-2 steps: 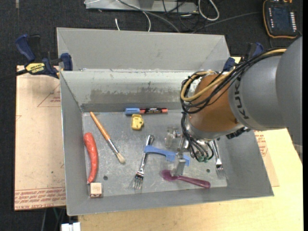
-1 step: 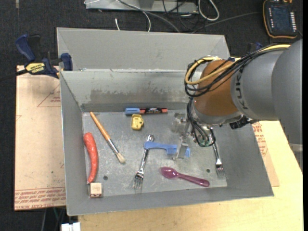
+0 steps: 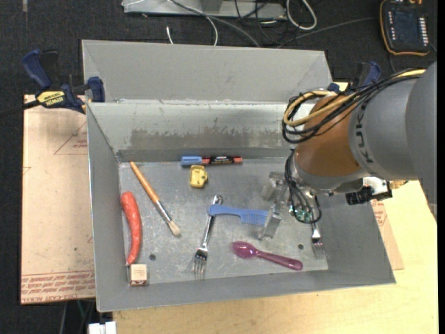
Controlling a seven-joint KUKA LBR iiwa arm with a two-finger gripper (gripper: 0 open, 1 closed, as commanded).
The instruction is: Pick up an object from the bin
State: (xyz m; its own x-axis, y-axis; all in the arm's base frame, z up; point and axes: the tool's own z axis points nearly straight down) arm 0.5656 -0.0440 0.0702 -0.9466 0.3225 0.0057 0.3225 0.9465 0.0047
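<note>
Heads up, your gripper (image 3: 293,236) is down low in the right half of the bin (image 3: 104,207), jaws apart and nothing between them. The front jaw sits right at the right end of the comb (image 3: 240,216); can't tell if it's actually touching. The other jaw is behind it, toward the back wall, over bare metal floor.

The comb is the closest thing to it. It's a light blue plastic piece, long and flat, lying roughly crosswise in the middle of the bin floor, with a thin handle on the left and a wider toothed part on the right.

Around it:
- A fork (image 3: 204,242) just to its left, handle up by the comb's left tip, tines pointing toward the front wall.
- A purple spoon (image 3: 268,256) just in front of the comb and the jaws.
- A small yellow lump (image 3: 199,177) behind it.
- A marker (image 3: 212,161) against the back wall.
- Over on the left, well apart, are a paintbrush (image 3: 154,199), a red pepper (image 3: 131,227) and a little block (image 3: 138,273).
</note>
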